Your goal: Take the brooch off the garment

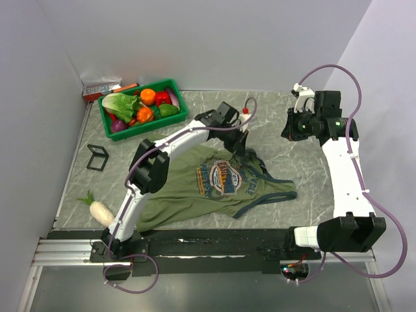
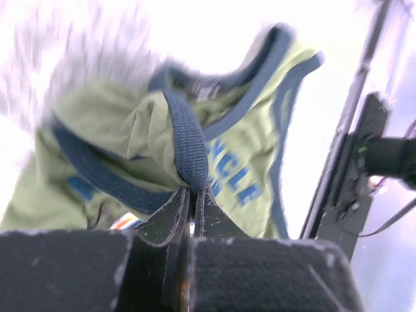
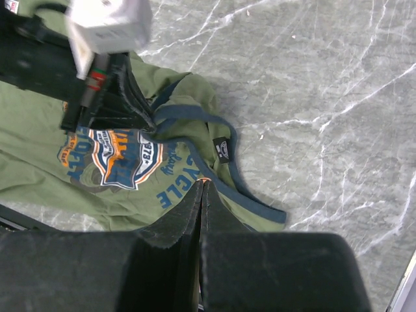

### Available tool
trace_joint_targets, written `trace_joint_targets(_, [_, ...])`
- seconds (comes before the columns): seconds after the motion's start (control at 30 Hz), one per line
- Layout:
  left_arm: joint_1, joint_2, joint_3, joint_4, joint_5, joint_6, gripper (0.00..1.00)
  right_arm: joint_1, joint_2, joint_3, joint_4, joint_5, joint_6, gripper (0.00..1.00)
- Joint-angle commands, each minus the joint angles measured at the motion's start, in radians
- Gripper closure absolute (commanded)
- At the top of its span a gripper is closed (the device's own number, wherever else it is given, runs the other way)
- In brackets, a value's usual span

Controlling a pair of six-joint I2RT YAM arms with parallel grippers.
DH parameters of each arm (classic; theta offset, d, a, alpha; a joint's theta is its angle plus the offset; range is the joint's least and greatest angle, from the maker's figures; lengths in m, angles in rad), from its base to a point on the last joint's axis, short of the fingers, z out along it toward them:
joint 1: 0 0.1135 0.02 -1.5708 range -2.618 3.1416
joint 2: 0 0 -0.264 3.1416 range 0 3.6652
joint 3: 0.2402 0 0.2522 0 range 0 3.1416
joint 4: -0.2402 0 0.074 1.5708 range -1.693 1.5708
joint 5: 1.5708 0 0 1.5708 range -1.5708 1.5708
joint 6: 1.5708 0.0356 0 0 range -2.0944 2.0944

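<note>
Olive-green fabric tank top with ribbed navy trim, lying rumpled on the grey veined marble-pattern tabletop between plain pale walls. The trim is pinched by the left gripper. The right gripper is held closed above the top. The pinkish-red brooch cannot be located.

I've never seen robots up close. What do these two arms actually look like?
Both match: the left arm and right arm are slim white sections joined by chunky black blocks. A thin purple cable loops loosely along each. The right arm shows a small green light near its tip. The jaws are flat black plates with a rough, scuffed surface.
</note>
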Motion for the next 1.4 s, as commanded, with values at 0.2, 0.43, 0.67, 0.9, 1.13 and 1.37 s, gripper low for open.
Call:
trace_joint_targets(0.2, [0.006, 0.071, 0.085, 0.061, 0.002, -0.048, 0.16, -0.008, 0.016, 0.049, 0.029, 0.006, 0.008, 1.0])
trace_joint_targets(0.43, [0.078, -0.076, -0.09, 0.089, 0.015, -0.085, 0.18, -0.01, 0.013, 0.037, 0.032, 0.008, 0.01, 1.0])
trace_joint_targets(0.67, [0.139, -0.161, -0.332, 0.198, 0.181, -0.132, 0.41, -0.012, 0.01, 0.021, 0.035, 0.011, 0.012, 1.0])
trace_joint_targets(0.9, [0.096, -0.063, -0.234, 0.204, 0.266, -0.14, 0.58, -0.012, 0.03, 0.028, 0.033, 0.003, 0.013, 1.0])
trace_joint_targets(1.13, [0.066, 0.005, -0.218, 0.155, 0.249, -0.111, 0.74, -0.01, 0.05, 0.047, 0.032, -0.001, 0.013, 1.0])
trace_joint_targets(1.37, [0.056, 0.028, -0.231, 0.141, 0.19, -0.12, 0.73, -0.012, 0.054, 0.044, 0.033, -0.005, 0.018, 1.0])
